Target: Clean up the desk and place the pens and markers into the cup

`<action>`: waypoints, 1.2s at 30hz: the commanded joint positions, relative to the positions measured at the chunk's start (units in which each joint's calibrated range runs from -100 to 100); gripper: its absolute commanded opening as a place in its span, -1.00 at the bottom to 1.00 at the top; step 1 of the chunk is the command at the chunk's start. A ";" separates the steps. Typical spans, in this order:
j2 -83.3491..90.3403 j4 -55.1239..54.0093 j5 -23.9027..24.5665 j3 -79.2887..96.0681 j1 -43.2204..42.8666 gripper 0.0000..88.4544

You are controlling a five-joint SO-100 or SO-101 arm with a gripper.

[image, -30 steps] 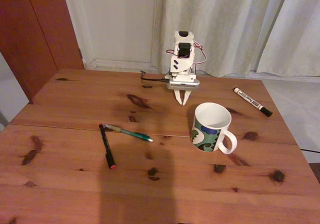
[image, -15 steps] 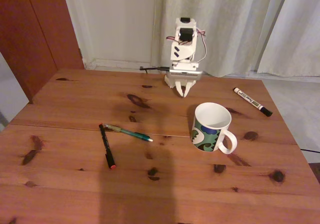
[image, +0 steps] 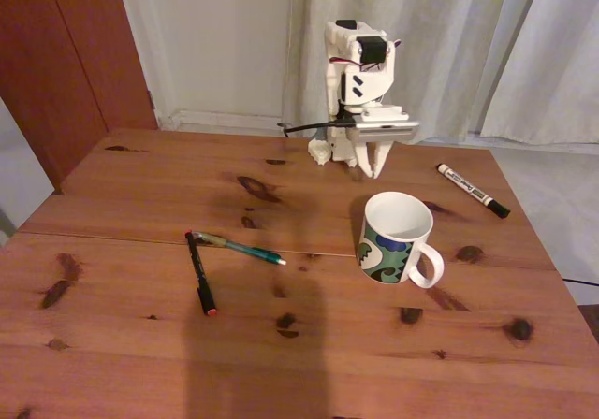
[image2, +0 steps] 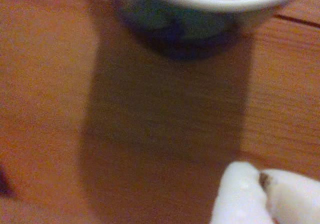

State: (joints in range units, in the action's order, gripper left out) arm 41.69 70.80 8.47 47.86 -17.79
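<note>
The white cup [image: 397,239] with its green and blue pattern stands right of centre on the reddish wooden desk [image: 131,204], handle toward the front right. A white marker with a black cap [image: 473,190] lies at the far right. The teal-green pen [image: 241,247] and the black pen with a red tip [image: 200,273] lie touching at their far ends, left of the cup. My white gripper [image: 376,169] hangs shut and empty behind the cup, tips well above the wood. In the wrist view the fingertips [image2: 240,194] meet at the bottom right, and the cup's rim [image2: 215,1] spans the top.
White curtains [image: 440,45] and a wall close off the far edge, with a dark wooden door [image: 65,54] at the left. The arm's base [image: 323,148] and a black cable [image: 304,129] sit at the back middle of the desk. Bare wood spreads across the front.
The arm has swung to the right and lifted slightly, carrying the shut gripper from behind the desk's middle to a spot behind the cup. Pens, marker and cup have not moved.
</note>
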 commanded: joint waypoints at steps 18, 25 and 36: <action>-0.20 -0.91 -3.18 -3.31 -24.88 -0.98; -0.69 -6.59 -1.30 -3.22 -28.42 -0.98; -6.32 -7.45 -1.30 -4.30 -32.68 -0.98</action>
State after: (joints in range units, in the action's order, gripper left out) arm 37.37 65.08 7.01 47.26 -49.91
